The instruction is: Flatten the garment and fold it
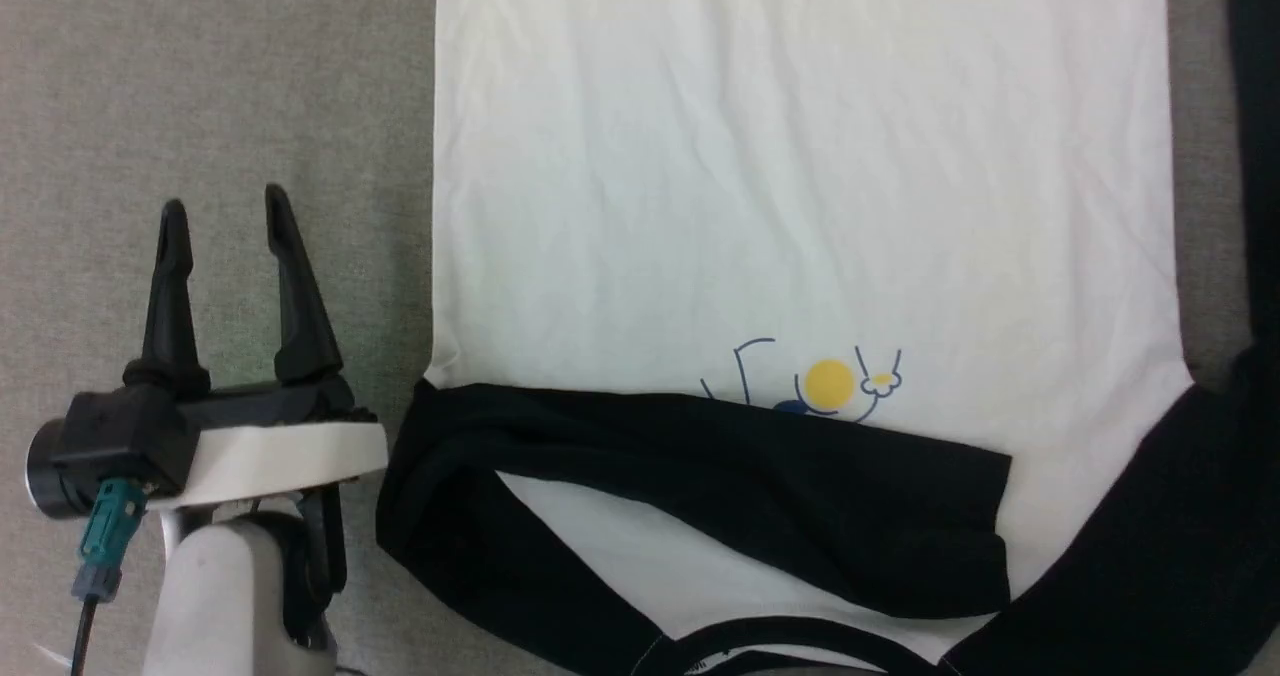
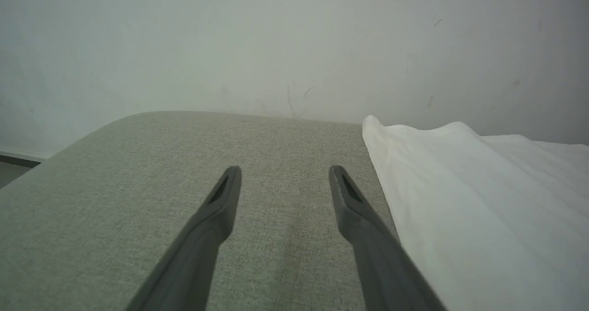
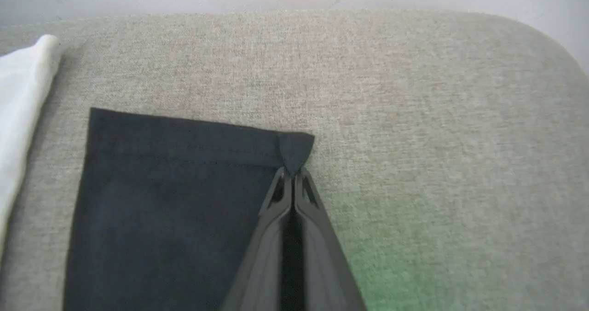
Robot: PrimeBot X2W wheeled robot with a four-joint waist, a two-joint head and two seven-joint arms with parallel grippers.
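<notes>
Two dark fingers of the right gripper are pinched tight together on the hem corner of a black sleeve, which lies flat on the grey padded surface. The left gripper has its fingers spread wide and holds nothing, over bare padding just beside the T-shirt. The T-shirt lies spread out, white body flat, its other sleeve folded across the chest just below the yellow-dot print.
</notes>
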